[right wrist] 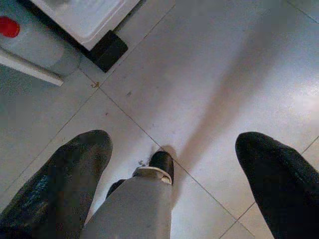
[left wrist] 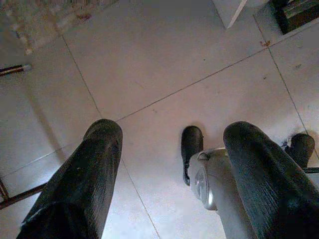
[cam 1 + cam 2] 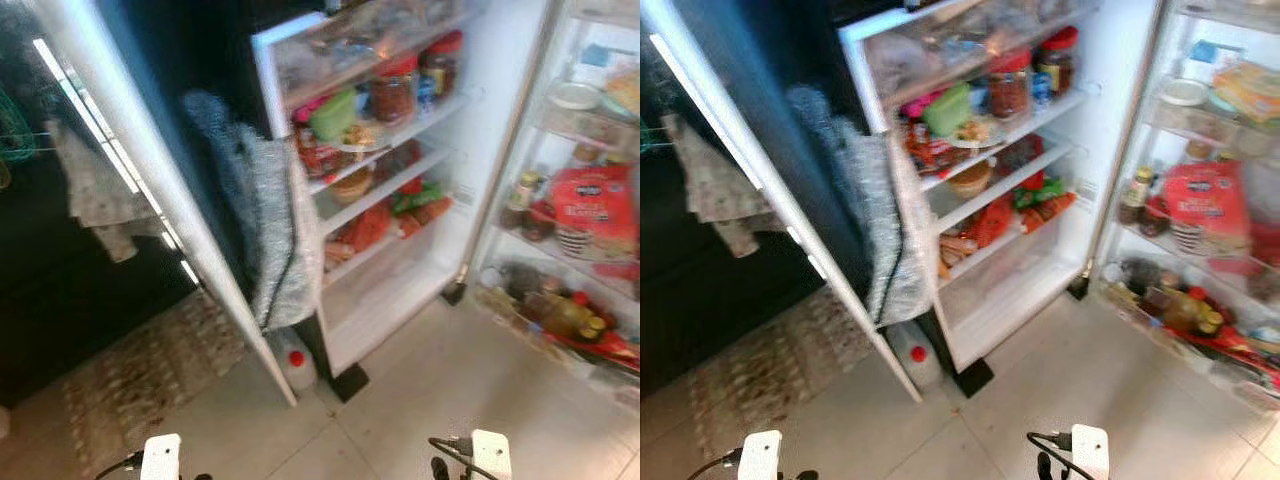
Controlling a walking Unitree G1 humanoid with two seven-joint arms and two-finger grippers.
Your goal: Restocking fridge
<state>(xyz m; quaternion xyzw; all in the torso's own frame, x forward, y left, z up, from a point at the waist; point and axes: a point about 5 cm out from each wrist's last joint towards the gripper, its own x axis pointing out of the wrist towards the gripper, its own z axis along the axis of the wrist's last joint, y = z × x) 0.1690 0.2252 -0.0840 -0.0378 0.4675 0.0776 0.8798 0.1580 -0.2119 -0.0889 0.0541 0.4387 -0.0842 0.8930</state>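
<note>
Head view: the open fridge [image 3: 400, 240] stands at twelve o'clock, shelves crowded with red-lidded jars [image 3: 395, 90]; a grey towel [image 3: 262, 225] drapes its side at eleven.

Left wrist: the left gripper [image 2: 169, 174] gapes wide above floor tiles [image 2: 164, 64].

Right wrist: the right gripper [image 1: 174, 169] spreads equally wide near a red-capped jug [image 1: 35, 42].

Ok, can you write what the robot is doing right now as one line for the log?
stage: facing open fridge | left gripper: open, empty, over floor tiles | right gripper: open, empty | red-capped jug: on floor beside fridge

A speckled beige woven rug [image 3: 140, 375] lies on the tiled floor at eight o'clock. A grey mottled cloth [image 3: 262, 225] hangs at eleven o'clock, with a pale patterned towel [image 3: 95, 195] at ten.
</note>
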